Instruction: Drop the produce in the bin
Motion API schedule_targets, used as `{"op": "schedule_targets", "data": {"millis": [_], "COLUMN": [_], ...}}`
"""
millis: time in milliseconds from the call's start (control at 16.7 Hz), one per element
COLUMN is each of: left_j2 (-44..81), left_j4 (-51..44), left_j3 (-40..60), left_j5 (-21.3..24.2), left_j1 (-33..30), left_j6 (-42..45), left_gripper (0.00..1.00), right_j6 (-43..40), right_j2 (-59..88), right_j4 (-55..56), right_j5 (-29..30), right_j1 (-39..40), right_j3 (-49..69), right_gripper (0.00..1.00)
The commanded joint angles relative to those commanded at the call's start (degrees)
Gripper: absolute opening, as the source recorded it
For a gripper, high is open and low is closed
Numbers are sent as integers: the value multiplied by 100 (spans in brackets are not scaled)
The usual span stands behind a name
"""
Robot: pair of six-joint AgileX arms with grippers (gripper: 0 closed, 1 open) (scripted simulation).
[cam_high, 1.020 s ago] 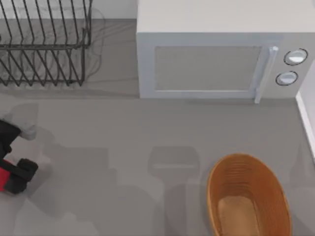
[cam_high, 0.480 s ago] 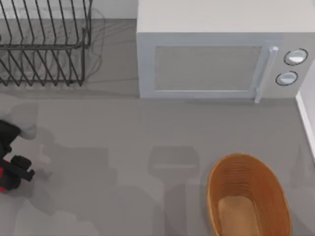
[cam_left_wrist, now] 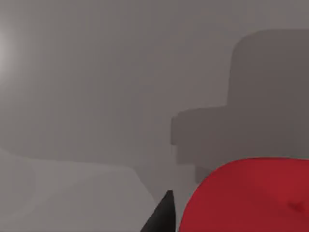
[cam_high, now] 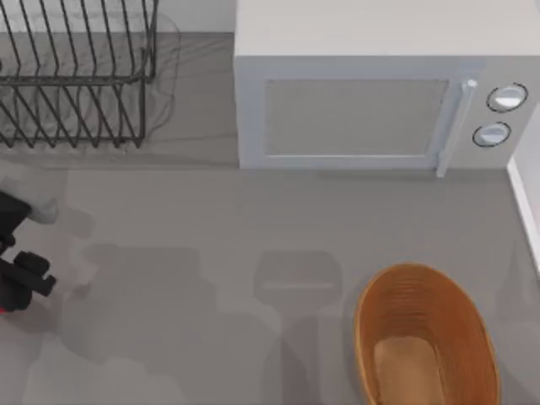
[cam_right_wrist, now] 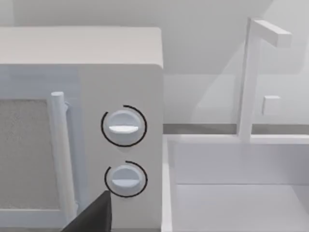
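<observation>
Evidently the left gripper (cam_high: 12, 283) sits at the top view's nine o'clock edge, low over the plain grey table (cam_high: 211, 228), because that is where the small, smooth bright red round produce (cam_left_wrist: 251, 195) lies, far from its destination. From the left wrist camera the red produce bulks large and close, just beside a black fingertip (cam_left_wrist: 161, 217), so it appears to lie between the fingers; whether they are spread or pinching it I cannot tell. From above, just a sliver of red peeks out at the gripper's underside.

The oval orange-brown woven wicker basket (cam_high: 422, 291), the bin, stands at five o'clock, well apart from the produce, its tan bottom bare. A white microwave oven (cam_high: 371, 93) fills twelve to two o'clock, and a black wire rack (cam_high: 76, 76) sits at ten o'clock.

The right arm seems parked; its wrist camera faces the microwave's two round dials (cam_right_wrist: 123, 126).
</observation>
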Motion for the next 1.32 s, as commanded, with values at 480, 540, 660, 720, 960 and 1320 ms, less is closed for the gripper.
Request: {"op": "schedule_targets", "data": {"millis": [480, 540, 660, 720, 960, 1320], "left_j2": [-741, -831, -948, -956, -932, -95], "left_j4": [-2726, -2914, -3108, -3118, -3104, -3554], "left_j3": [1790, 1946, 2111, 2120, 2108, 3254], "left_j5": [0, 0, -1, -1, -4, -29], "left_j1": [-45, -48, -49, -49, -35, -1075], "left_j6": [-17, -27, -45, -46, -39, -1305], "left_gripper": [0, 0, 0, 0, 0, 0], "right_j6": [0, 0, 0, 0, 0, 0], "right_j2": [0, 0, 0, 0, 0, 0], "right_j4": [0, 0, 0, 0, 0, 0], "right_j5": [0, 0, 0, 0, 0, 0], "right_j1": [0, 0, 0, 0, 0, 0], "right_j3": [0, 0, 0, 0, 0, 0], "right_gripper": [100, 100, 100, 100, 100, 100]}}
